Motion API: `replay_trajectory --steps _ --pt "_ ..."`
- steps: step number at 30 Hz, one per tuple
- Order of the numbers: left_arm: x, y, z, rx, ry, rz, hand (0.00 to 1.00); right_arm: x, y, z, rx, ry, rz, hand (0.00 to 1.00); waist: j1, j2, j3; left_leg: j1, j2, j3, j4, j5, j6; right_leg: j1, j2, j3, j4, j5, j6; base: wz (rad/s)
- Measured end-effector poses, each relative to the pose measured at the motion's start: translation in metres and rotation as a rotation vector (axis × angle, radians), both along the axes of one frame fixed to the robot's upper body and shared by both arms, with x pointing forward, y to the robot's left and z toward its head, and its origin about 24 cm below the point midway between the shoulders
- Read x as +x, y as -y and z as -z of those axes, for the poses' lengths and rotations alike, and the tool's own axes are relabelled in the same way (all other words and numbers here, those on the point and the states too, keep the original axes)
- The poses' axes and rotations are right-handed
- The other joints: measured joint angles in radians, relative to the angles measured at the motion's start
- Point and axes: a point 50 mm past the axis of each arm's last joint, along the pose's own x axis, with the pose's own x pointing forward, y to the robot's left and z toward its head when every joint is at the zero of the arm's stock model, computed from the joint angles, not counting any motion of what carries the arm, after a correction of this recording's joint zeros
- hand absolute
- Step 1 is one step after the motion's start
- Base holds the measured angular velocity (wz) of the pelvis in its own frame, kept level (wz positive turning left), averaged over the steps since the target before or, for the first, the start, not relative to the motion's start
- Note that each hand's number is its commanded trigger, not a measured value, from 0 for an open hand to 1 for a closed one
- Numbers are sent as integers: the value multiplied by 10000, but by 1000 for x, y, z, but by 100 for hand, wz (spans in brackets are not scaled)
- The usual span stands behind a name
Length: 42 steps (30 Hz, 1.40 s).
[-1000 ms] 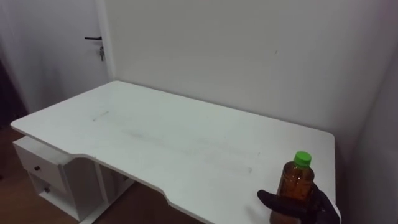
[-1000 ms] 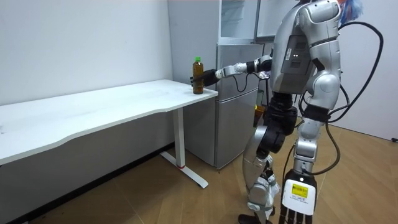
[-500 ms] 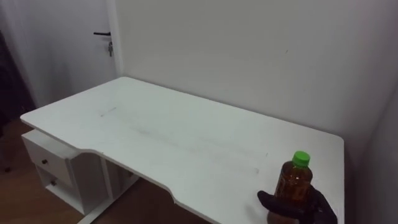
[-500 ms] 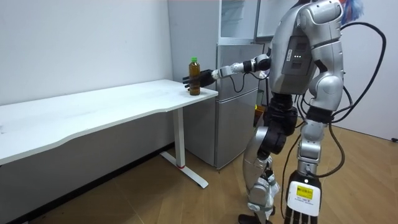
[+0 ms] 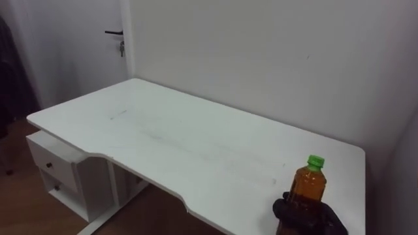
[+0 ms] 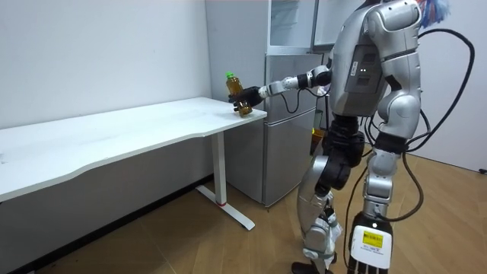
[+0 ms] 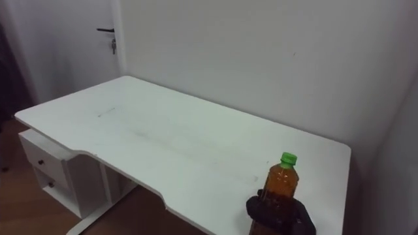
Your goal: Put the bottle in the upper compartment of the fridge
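**White rectangular desk** [image 5: 196,143] stands against the wall. **Tall grey fridge** [image 6: 288,129] stands just beside the desk's end; the room view shows it, so the carry is judged short. **Right hand** [image 5: 326,222] has dark fingers curled round the **amber plastic bottle with green cap** [image 5: 308,186], holding it tilted at the desk's corner, probably to lift it clear. **Left hand** [image 6: 370,251] hangs low with slack fingers.

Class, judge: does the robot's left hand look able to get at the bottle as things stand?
Probably yes, if raised: the left hand hangs free by the leg, and the bottle, gripped low by the right hand at the table corner, has its upper half bare.
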Motion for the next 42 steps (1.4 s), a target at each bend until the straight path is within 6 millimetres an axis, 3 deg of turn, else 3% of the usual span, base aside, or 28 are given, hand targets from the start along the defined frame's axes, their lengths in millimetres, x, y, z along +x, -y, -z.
replay_trajectory --steps 5,10,13,18,21,25,34,39,42 --pt "6 -4 -1 83 414 -292 0 6 0 -34 -222 1248 -746 100 -220 13 -10 78 -6 158 -105 17 30 -132 2 403 145 0 33 -9" --pt "16 -6 0 160 665 -394 0 11 -1 -89 -433 3378 -1661 100 -513 -127 16 457 -2 348 -343 10 31 41 85 791 104 3 39 -12" --pt "28 -7 0 192 983 -384 0 14 6 -107 -616 3999 -1662 100 -769 -304 -28 492 6 393 -355 5 31 32 129 997 62 9 49 -5" --pt "30 -8 0 185 1118 -363 0 19 14 -138 -748 5017 -1621 100 -964 -333 -42 591 19 593 -445 1 44 100 211 1245 -131 86 155 -14" --pt "27 -7 0 180 1002 -408 0 21 18 -148 -665 5405 -1588 100 -1316 -356 -57 649 32 599 -472 -8 52 184 299 1286 -325 137 172 0" --pt "24 -8 0 211 965 -511 0 19 26 -160 -535 5802 -1364 100 -1537 -420 -102 674 44 615 -513 -8 55 213 352 1566 -406 186 198 0" --pt "17 -12 -2 589 859 -775 0 11 32 -183 -993 6532 -1016 100 -1718 -528 -177 1074 44 834 -731 -9 54 396 373 1739 -417 180 204 -8" --pt "17 -16 -4 798 989 -951 0 9 32 -192 -998 6886 -976 100 -1968 -572 -167 1060 62 985 -777 -11 58 385 473 1836 -576 238 226 -9" --pt "14 -19 -5 966 1061 -1252 0 5 42 -200 -949 7233 -531 100 -2036 -561 -165 1077 129 1167 -790 -19 62 354 527 2095 -603 353 213 -14"
